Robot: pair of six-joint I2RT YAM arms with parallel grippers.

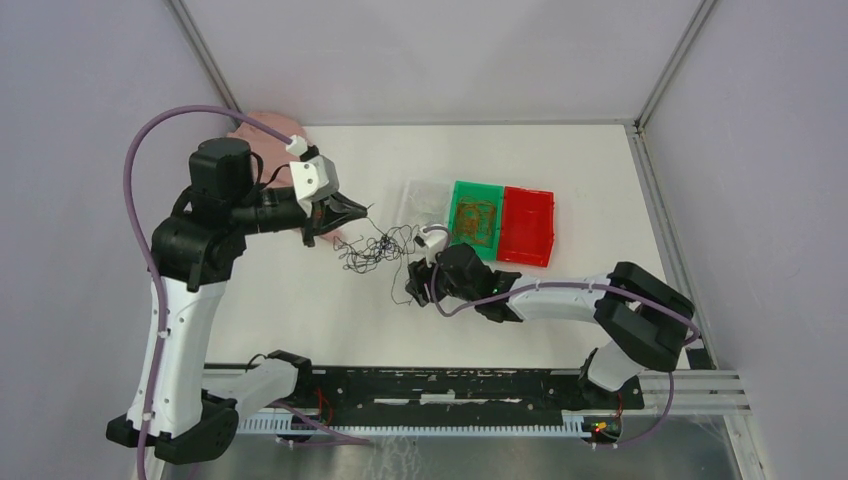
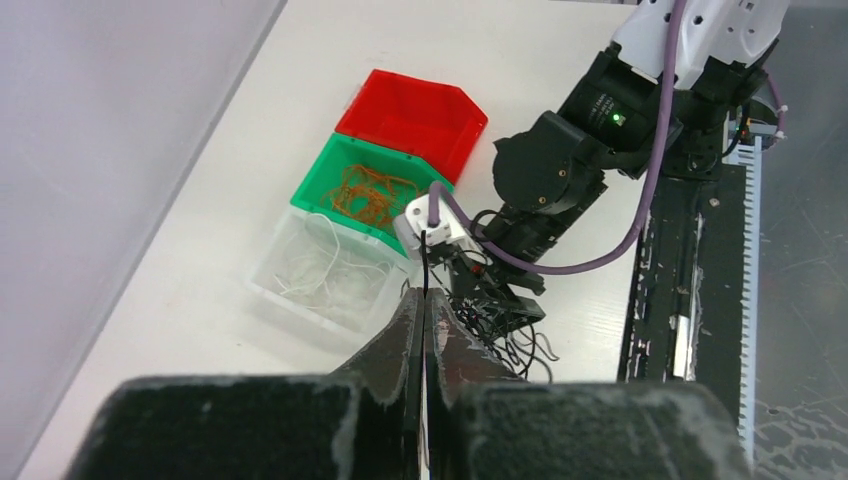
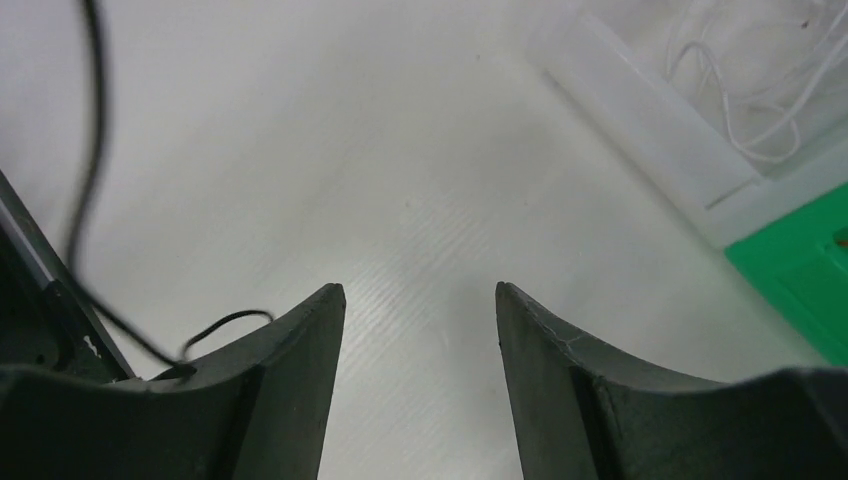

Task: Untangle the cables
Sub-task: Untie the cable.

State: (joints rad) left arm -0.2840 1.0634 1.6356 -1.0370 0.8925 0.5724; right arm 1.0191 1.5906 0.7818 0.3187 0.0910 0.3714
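The cables (image 1: 375, 250) are a loose tangle of thin black wires hanging from my left gripper between the two arms; in the left wrist view the tangle (image 2: 505, 335) sits under the right arm's wrist. My left gripper (image 1: 362, 210) is high above the tangle. Its jaws are pressed together on one black cable (image 2: 424, 265), which runs taut out of the left gripper (image 2: 424, 295) tip. My right gripper (image 1: 413, 291) is low at the tangle's right side. In its own view the right gripper (image 3: 420, 290) is open over bare table, with a black strand (image 3: 95, 150) passing to its left.
Three small bins stand in a row behind the tangle: a clear bin (image 1: 425, 200) with whitish wires (image 3: 760, 90), a green bin (image 1: 476, 218) with orange wires (image 2: 368, 193), and a red bin (image 1: 527, 225). A pink object (image 1: 262, 128) lies behind the left arm. Walls enclose the table.
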